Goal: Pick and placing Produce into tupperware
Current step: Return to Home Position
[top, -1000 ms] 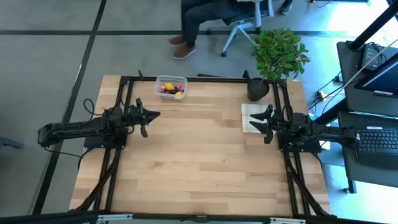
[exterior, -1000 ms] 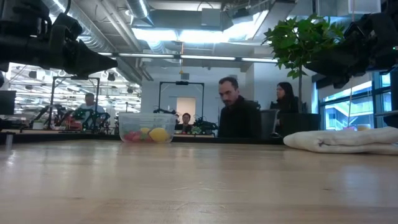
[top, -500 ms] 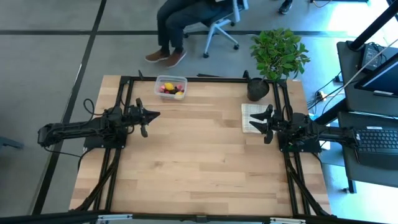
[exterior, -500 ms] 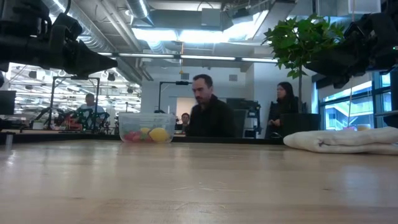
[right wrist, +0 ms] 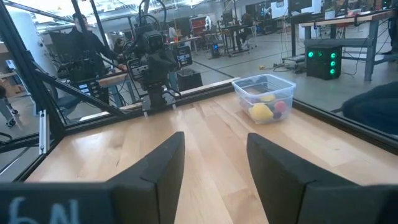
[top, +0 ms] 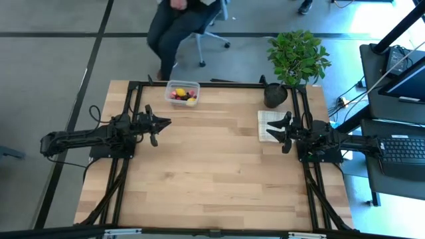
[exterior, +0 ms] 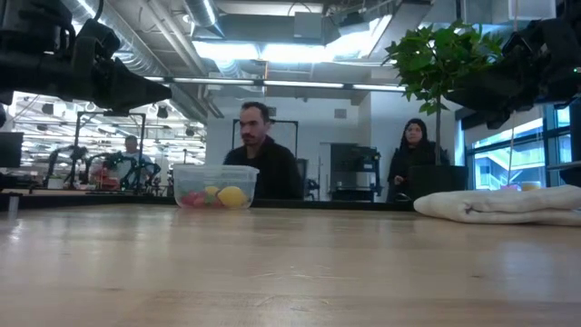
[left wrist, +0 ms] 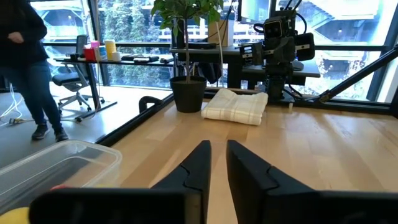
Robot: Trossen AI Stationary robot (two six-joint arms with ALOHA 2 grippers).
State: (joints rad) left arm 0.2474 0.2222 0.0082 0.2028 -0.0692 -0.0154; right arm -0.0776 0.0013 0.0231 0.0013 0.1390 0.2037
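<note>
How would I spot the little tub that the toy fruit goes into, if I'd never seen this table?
Start from the wooden table and look along its far edge, toward the left arm's side. There sits the tupperware, a small clear tub with rounded corners, holding the produce: yellow, red and pink pieces. The potted plant and the white checked cloth lie at the other end; only the tub is see-through.

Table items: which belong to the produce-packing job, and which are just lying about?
Job: clear tub; toy fruit inside it; left hand, shut; right hand, open.
Lying about: folded cloth; potted plant.
</note>
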